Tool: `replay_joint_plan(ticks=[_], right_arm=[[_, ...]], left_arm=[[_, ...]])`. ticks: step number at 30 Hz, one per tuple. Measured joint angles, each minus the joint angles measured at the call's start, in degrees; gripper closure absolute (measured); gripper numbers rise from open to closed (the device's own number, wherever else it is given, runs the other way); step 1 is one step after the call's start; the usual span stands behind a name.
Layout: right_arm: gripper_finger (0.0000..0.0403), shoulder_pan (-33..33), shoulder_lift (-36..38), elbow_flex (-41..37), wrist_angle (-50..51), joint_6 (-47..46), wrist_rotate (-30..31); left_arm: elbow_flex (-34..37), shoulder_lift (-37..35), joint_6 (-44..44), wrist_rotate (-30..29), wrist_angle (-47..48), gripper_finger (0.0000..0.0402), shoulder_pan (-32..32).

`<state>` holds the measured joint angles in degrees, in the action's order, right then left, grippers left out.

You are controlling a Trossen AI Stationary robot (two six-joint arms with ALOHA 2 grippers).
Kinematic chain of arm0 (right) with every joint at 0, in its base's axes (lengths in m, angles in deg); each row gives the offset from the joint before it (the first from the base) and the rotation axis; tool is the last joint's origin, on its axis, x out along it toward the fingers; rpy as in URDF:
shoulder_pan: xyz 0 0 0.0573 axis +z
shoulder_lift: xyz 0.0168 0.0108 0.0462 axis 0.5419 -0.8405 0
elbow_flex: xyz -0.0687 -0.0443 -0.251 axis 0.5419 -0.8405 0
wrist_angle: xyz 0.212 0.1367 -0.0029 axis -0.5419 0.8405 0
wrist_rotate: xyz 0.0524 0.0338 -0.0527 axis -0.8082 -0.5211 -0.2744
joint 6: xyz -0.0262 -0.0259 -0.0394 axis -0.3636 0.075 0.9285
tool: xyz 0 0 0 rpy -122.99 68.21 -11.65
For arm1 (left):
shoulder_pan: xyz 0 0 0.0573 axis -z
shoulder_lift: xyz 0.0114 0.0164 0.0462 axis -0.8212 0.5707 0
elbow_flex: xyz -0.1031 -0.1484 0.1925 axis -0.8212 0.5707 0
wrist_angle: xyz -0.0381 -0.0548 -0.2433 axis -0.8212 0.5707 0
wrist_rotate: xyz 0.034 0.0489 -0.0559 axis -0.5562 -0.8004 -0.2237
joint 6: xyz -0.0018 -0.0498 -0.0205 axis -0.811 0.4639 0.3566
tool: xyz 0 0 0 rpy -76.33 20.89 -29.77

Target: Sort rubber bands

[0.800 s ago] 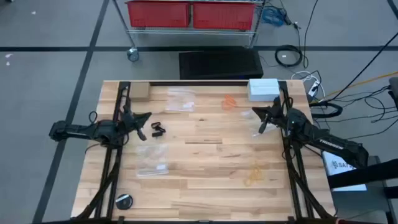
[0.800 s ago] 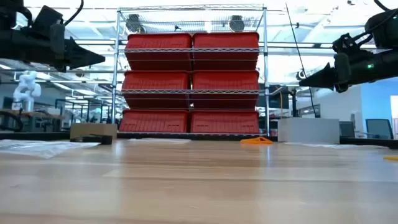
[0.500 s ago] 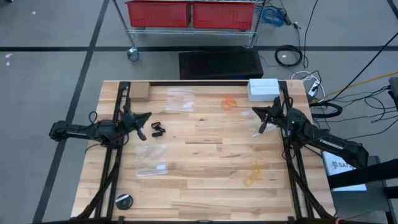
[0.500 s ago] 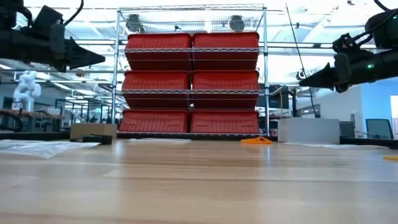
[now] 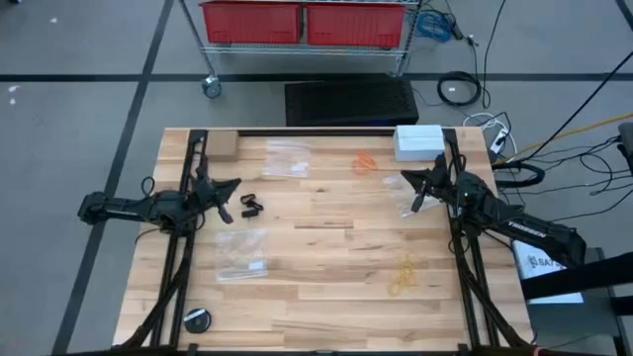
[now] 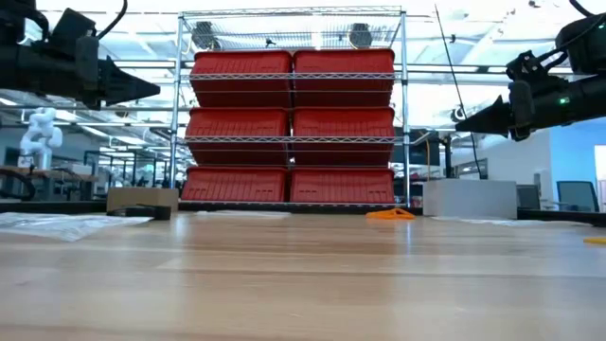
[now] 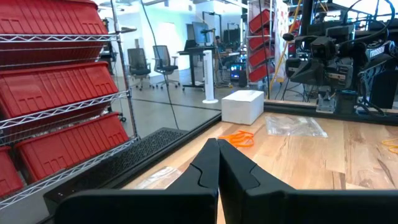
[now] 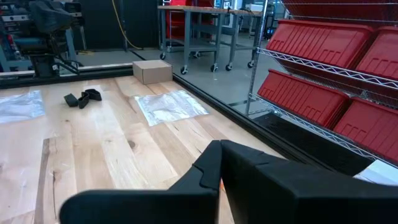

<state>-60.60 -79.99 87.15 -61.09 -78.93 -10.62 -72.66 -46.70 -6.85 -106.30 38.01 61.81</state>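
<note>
The rubber bands lie in three heaps on the wooden table: black ones (image 5: 249, 206) (image 8: 83, 98) at the left, orange ones (image 5: 365, 161) (image 7: 239, 138) at the far middle, pale yellow-tan ones (image 5: 403, 277) at the near right. My left gripper (image 5: 238, 184) (image 7: 217, 144) hovers shut above the table's left side, just left of the black bands. My right gripper (image 5: 405, 181) (image 8: 219, 145) hovers shut above the right side, near the orange bands. Both hold nothing.
Clear plastic bags lie at the far middle (image 5: 286, 157), near left (image 5: 242, 253) and by my right gripper (image 5: 423, 204). A small cardboard box (image 5: 224, 145), a white box (image 5: 418, 141) and a round black object (image 5: 197, 319) also sit on the table.
</note>
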Motion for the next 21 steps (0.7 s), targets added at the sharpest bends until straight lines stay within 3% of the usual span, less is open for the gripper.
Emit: replay_joint_plan(ticks=[21], right_arm=[[0.0403,-0.47,-0.01,-0.10,-2.64,2.16,0.05]], left_arm=[[0.01,0.01,0.01,0.00,0.00,0.0400,-0.02]])
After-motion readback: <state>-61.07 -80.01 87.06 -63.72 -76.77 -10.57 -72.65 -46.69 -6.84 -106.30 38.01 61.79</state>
